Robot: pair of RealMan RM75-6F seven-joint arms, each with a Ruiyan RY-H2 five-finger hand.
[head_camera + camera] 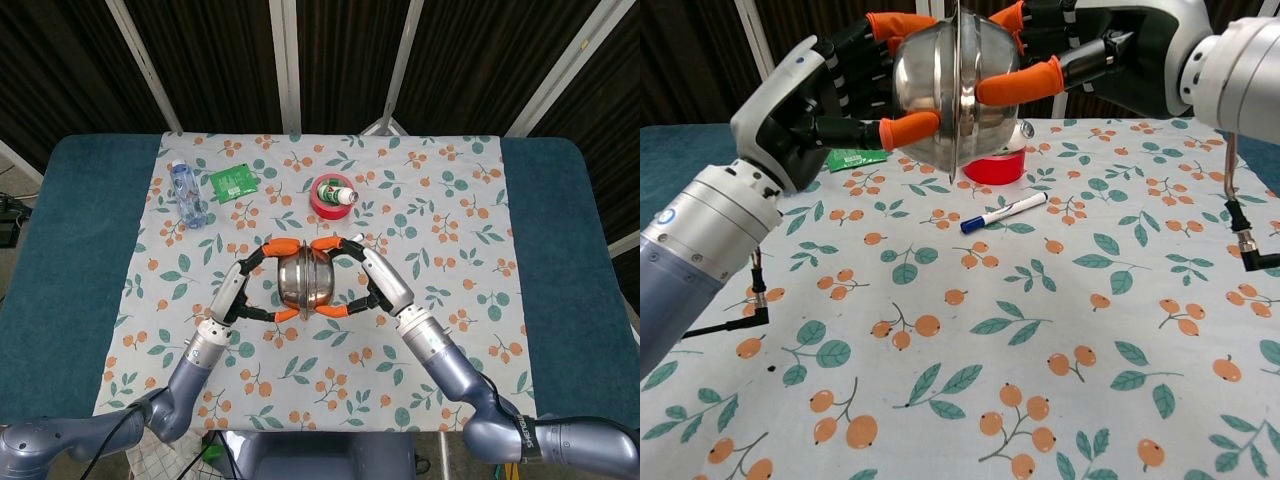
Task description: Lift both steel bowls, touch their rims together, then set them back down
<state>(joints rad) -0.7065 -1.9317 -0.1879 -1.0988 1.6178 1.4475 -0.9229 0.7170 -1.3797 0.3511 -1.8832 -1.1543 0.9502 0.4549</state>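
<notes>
- The left hand held the left steel bowl — its orange-tipped fingers wrapped round it.
- The right hand held the right steel bowl the same way.
- Both bowls were up above the table, rims touching, in front of the red tape roll.

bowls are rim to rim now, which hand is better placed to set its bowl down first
Neither clearly. The left hand holds the left bowl, the right hand holds the right bowl, both equally high above the tablecloth.
</notes>
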